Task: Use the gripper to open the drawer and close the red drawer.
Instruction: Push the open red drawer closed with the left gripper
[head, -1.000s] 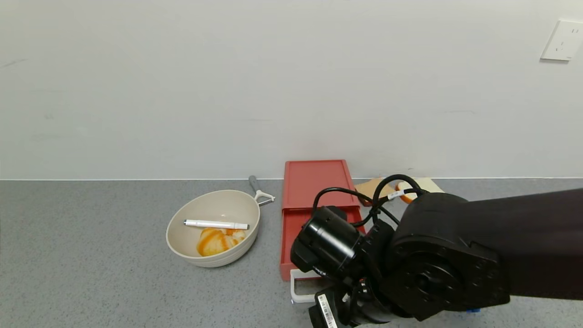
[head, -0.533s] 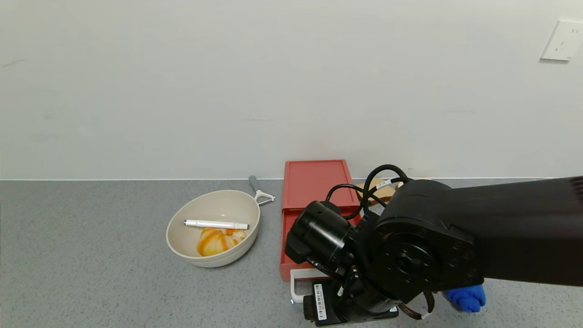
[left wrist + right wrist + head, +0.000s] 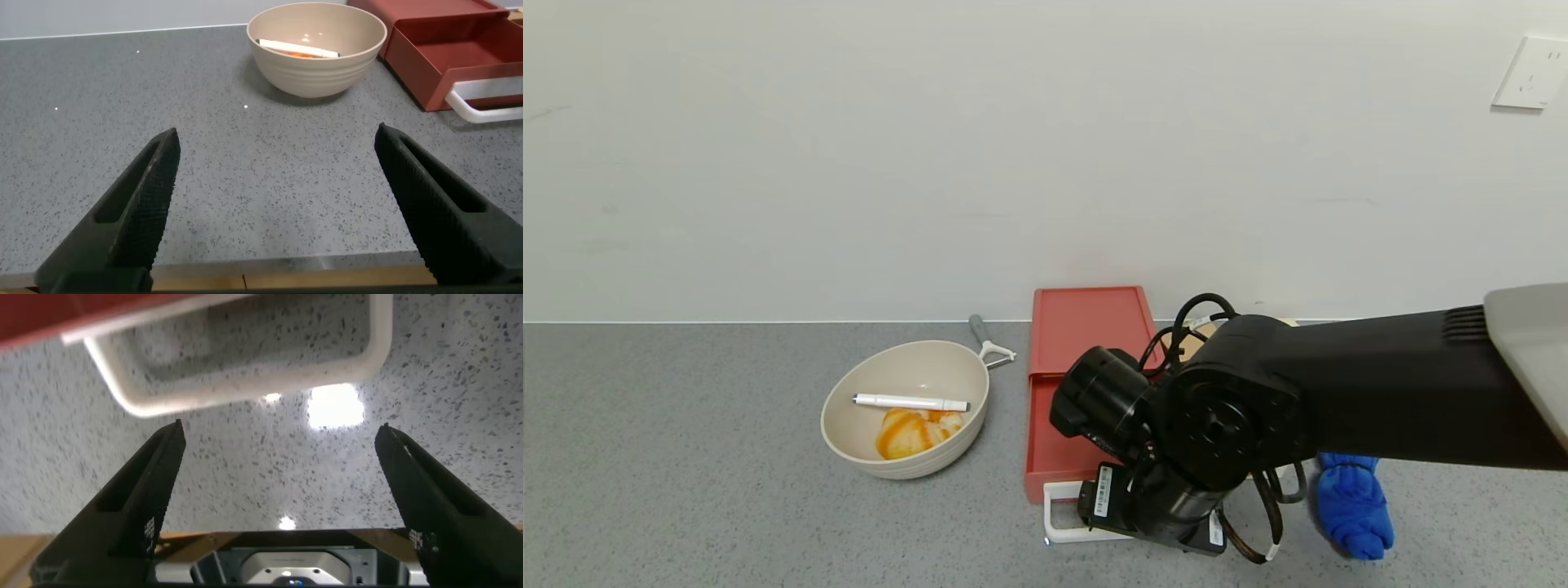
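The right gripper [image 3: 278, 490], jaws wide apart and empty, hangs just on the near side of the white handle [image 3: 245, 376] of the half-open red drawer [image 3: 1066, 392] whose length runs near-to-far on the table [image 3: 686, 490].

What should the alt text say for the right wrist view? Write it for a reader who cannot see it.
The right gripper, its two black fingers spread open, hangs over the speckled grey countertop, just short of the white plastic loop handle on the brick-red plastic drawer. Nothing is between the fingers.
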